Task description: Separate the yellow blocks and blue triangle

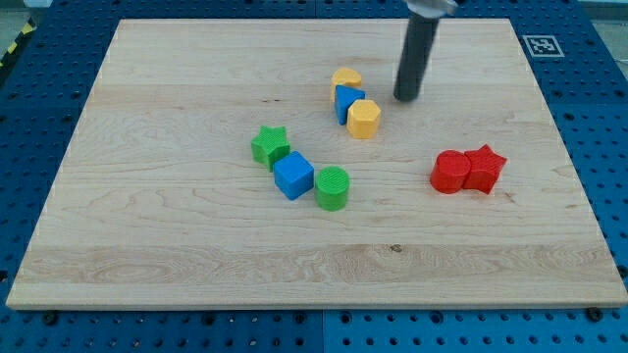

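- Camera view takes in a pale wooden table [147, 255] on a blue perforated base [608, 147], seen from the near edge looking toward the far edge.
- Nearest group, left of centre: green cylinder [333, 188] at the view's right, blue cube [293, 176] touching it on its left, green star [270, 146] just behind the cube and against it. The three form a short diagonal row.
- To the view's right, about level with that group: red cylinder [449, 172] and red star [484, 168], pressed side by side, well apart from everything else.
- Further back, near the middle: the task cluster. Yellow hexagon [364, 119] sits nearest, blue triangle [346, 101] touches it on its upper left, yellow half-round block [345, 77] sits behind the triangle and touches it. All three packed tight, not yet separated.
- Dark rod comes down from the view's top; my tip [405, 98] rests on the table just to the right of the cluster, near the yellow hexagon but with a clear gap, level with the blue triangle.
- End effector: a plain rod with no jaws to part or close; holding nothing.
- Far right corner: a black-and-white marker tag [539, 44] on the blue base, just off the table.
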Controlling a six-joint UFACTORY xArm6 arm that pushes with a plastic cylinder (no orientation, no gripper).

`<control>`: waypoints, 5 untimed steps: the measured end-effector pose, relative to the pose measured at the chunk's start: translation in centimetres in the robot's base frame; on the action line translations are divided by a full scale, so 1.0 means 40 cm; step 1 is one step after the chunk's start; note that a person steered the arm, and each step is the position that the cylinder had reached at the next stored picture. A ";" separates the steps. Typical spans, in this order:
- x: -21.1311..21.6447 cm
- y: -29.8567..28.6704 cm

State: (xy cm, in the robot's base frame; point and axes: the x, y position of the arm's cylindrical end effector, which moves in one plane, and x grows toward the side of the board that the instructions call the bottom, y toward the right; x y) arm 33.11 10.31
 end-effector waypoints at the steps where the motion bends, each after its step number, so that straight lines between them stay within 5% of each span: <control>1: -0.019 -0.122; 4: 0.118 -0.034; 5: 0.134 -0.136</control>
State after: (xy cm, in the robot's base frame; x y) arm 38.49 4.88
